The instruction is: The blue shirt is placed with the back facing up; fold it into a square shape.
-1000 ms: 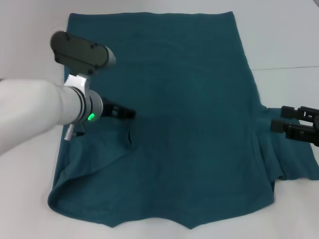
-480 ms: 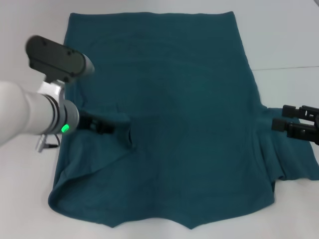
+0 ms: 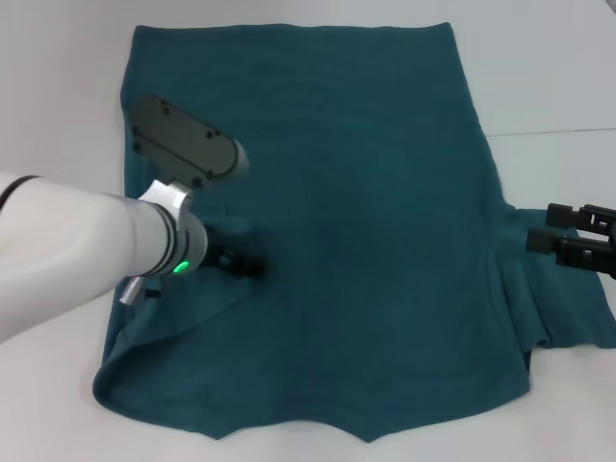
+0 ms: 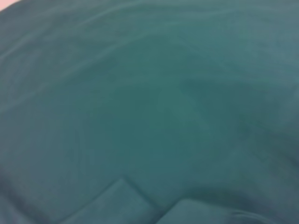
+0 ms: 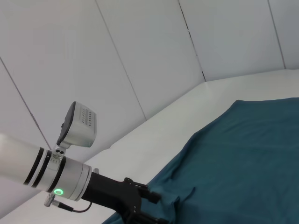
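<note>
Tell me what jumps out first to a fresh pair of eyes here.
The blue shirt spread across the white table fills the head view. The left gripper sits low over the shirt's left side beside a folded-in flap, while the right gripper waits at the right sleeve.

Blue shirt (image 3: 366, 192) plain teal; grippers apparently black

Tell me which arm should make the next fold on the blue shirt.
Probably the left: the left gripper is already down at the folded-in sleeve of the blue shirt. The right gripper hangs at the other sleeve's edge.
</note>
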Robot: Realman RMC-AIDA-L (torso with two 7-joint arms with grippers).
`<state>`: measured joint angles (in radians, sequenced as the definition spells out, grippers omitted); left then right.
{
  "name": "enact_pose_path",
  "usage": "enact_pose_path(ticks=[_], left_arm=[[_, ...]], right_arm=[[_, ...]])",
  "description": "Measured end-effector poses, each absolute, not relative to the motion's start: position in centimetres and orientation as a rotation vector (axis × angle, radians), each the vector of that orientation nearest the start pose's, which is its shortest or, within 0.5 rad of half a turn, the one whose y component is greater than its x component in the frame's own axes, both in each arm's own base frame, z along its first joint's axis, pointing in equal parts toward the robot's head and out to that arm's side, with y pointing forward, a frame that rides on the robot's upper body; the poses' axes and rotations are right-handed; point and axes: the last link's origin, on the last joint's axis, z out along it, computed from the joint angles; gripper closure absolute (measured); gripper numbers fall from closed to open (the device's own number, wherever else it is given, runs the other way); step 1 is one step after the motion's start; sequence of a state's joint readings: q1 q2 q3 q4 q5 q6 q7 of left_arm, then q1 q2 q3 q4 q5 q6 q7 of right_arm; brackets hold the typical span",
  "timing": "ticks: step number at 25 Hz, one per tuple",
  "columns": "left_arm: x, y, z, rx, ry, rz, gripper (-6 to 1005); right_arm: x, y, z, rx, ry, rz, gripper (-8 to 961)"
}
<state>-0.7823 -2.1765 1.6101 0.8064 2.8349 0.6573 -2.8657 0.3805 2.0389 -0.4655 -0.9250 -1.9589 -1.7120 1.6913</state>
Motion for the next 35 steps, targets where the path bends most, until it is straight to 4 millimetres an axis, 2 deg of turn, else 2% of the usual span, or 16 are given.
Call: enact_pose_path(ticks=[7, 14, 17, 19, 21, 27, 28, 35], left_arm=[[-15.3, 42.4, -10.7, -2.29, -0.632, 0.196, 155], [-15.3, 42.3, -10.9, -2.287, -0.634, 0.157, 153], [-15.1, 42.0, -9.1, -2.251, -0.689, 0.061, 153], [-15.2, 41.4, -7.1, -2.219, -0.707, 0.011, 153], [-16.0, 40.3, -5.1, -2.21, -0.744, 0.047, 153], [-17.9, 38.0, -3.1, -2.194, -0.79, 0.097, 153], [-18.7, 37.0, -2.2, -2.178, -0.785, 0.094, 153], [-20.3, 35.6, -1.0, -2.155, -0.79, 0.096, 153]], right_arm=[[29.8, 30.4, 9.5, -2.414, 0.907, 0.814, 189], [29.7, 30.5, 9.4, -2.415, 0.904, 0.814, 189], [29.8, 30.5, 9.5, -2.414, 0.903, 0.814, 189], [29.8, 30.4, 9.6, -2.417, 0.902, 0.814, 188], [29.8, 30.4, 9.7, -2.417, 0.902, 0.811, 188], [30.1, 30.3, 9.9, -2.404, 0.906, 0.803, 188], [30.2, 30.2, 9.9, -2.402, 0.908, 0.799, 188], [30.9, 29.8, 10.4, -2.39, 0.924, 0.779, 188]])
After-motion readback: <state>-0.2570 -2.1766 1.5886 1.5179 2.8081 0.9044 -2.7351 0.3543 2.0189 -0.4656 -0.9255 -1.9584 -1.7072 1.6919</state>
